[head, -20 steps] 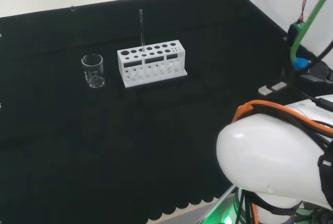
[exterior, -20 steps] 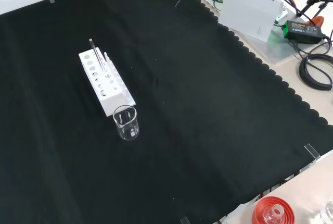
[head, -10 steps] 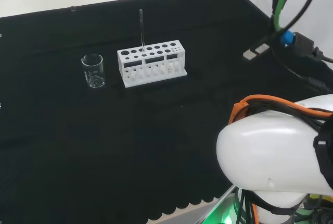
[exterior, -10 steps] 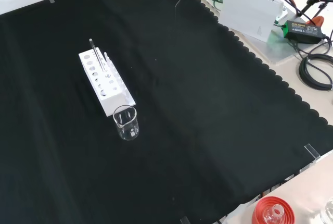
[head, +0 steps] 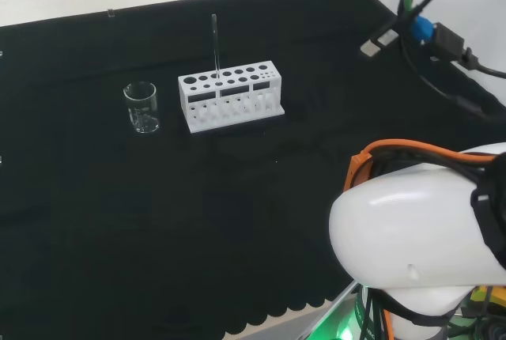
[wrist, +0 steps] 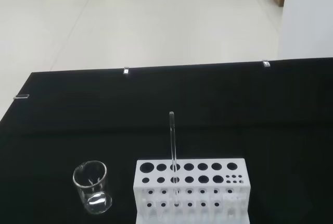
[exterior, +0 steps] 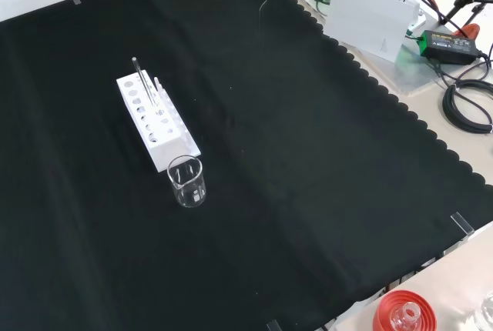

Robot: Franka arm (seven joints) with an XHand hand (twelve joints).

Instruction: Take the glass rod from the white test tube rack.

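Note:
A white test tube rack point(head: 229, 95) stands on the black cloth. A thin clear glass rod point(head: 214, 43) stands upright in one of its back holes, left of the rack's middle in the head view. In the front view the rack point(exterior: 156, 121) runs away from the camera, with the rod point(exterior: 140, 77) near its middle. From the wrist view the rack point(wrist: 190, 187) and the rod point(wrist: 172, 146) are seen head-on from some way off. Nothing touches the rod.
A small clear beaker point(head: 141, 107) stands just left of the rack in the head view, nearer than the rack point(exterior: 187, 182) in the front view. The arm's white link point(head: 419, 253) fills the head view's lower right. A red ribbed stand point(exterior: 404, 314) sits off the cloth.
In the head view the cables and green part at the upper right have risen and shifted left, and the white link has turned a little. Rack, rod and beaker have not moved.

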